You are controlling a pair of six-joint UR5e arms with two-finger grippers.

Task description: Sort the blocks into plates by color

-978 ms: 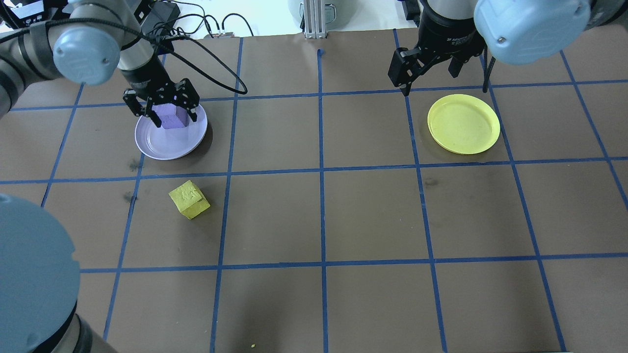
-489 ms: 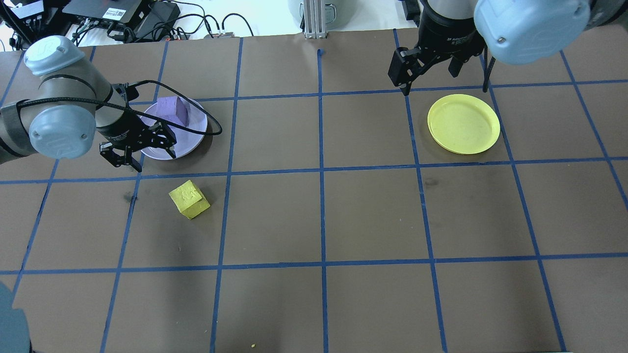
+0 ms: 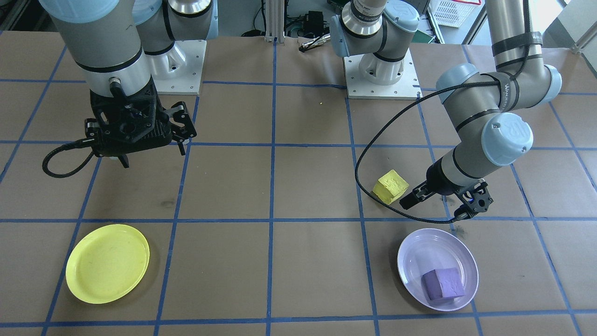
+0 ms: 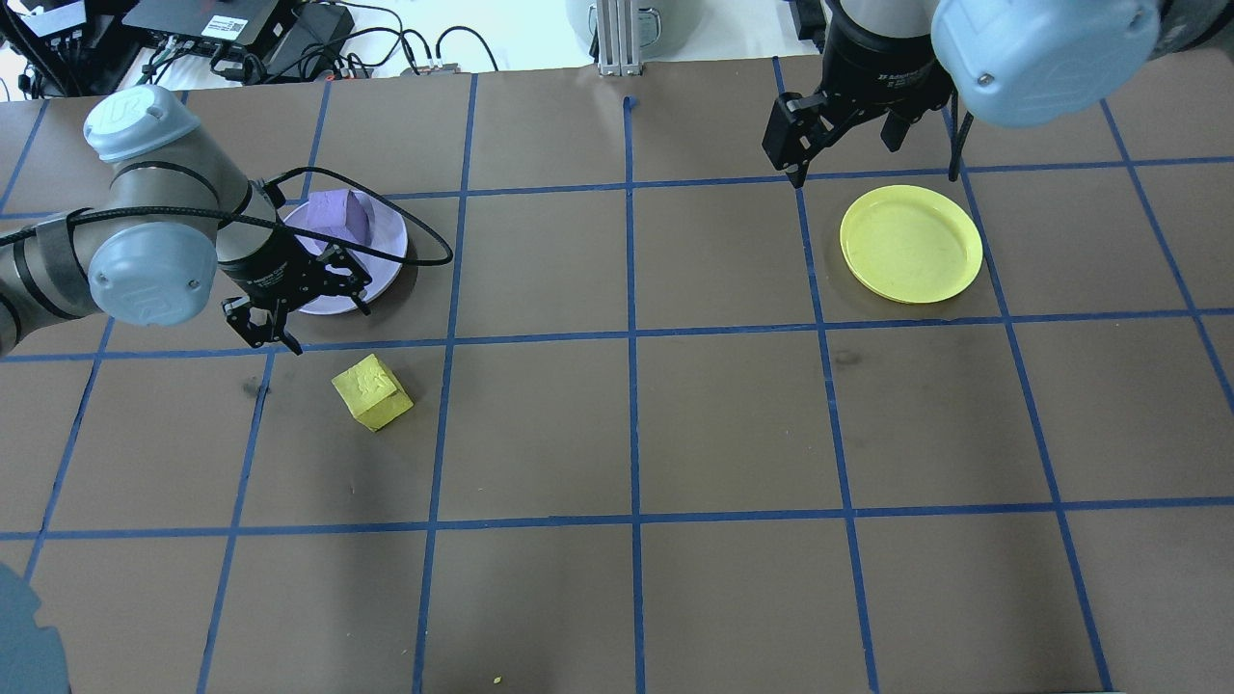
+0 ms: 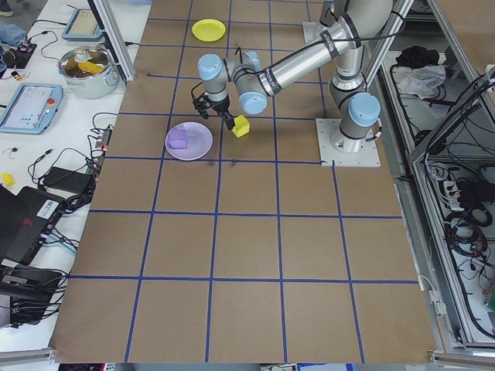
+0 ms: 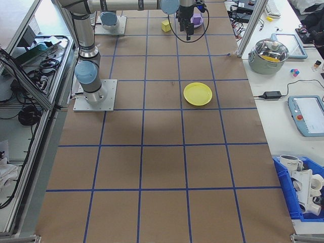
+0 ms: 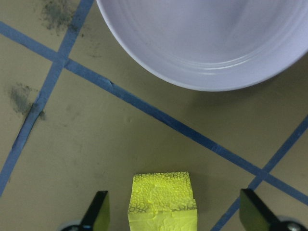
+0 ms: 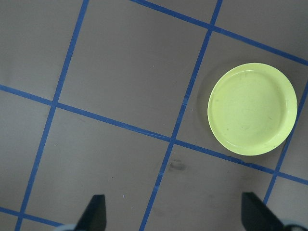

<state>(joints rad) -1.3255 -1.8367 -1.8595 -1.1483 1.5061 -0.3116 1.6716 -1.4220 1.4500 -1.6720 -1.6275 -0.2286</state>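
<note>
Hovering left hand [image 4: 294,323] spread, yellow block [image 4: 372,391] just beside

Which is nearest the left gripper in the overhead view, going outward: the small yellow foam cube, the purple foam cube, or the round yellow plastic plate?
From the left gripper:
1. Small yellow foam cube, just beside it on the table.
2. Purple foam cube, in the lavender plate.
3. Round yellow plastic plate, far right.

Left wrist view crops lavender plate [image 7: 202,72] (far rim).

The yellow block [image 7: 162,199] sits between the spread fingertips [image 7: 98,208], apart from both; beyond a blue tape line [image 7: 159,115] curves the lavender plate [image 7: 207,48].
</note>
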